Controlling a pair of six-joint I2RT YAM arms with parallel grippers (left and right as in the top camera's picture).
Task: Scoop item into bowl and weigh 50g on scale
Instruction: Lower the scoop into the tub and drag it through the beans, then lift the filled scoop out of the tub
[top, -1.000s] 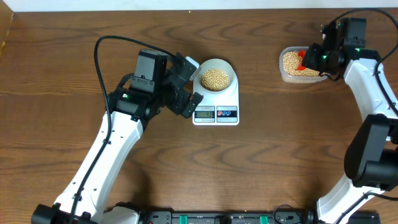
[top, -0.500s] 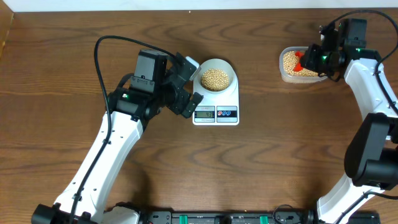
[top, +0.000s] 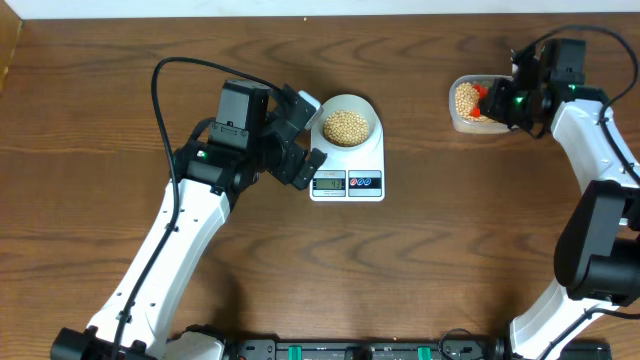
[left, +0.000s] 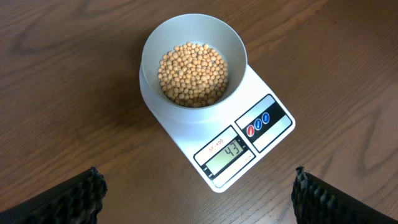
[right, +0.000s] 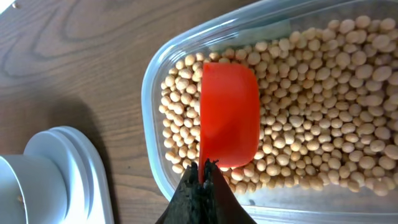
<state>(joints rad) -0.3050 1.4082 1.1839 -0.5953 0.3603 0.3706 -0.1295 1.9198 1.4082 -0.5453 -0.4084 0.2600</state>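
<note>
Dark wooden tabletop (top: 420, 260): pale grey round bowl (left: 186, 112) of tan beans (left: 193, 74) sits on flat white digital scale (left: 264, 134), reading 43. At two o'clock, right gripper (right: 202, 177) clamps a red plastic scoop (right: 229, 115) in the clear tub (right: 152, 87); left gripper (top: 303, 135) gapes. Next: small top-up.

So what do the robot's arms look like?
The left arm and right arm are white tubes with black joints and small green lights. A black cable loops over the left one. The left tool is black and bumpy inside; the right tool is black too.
</note>
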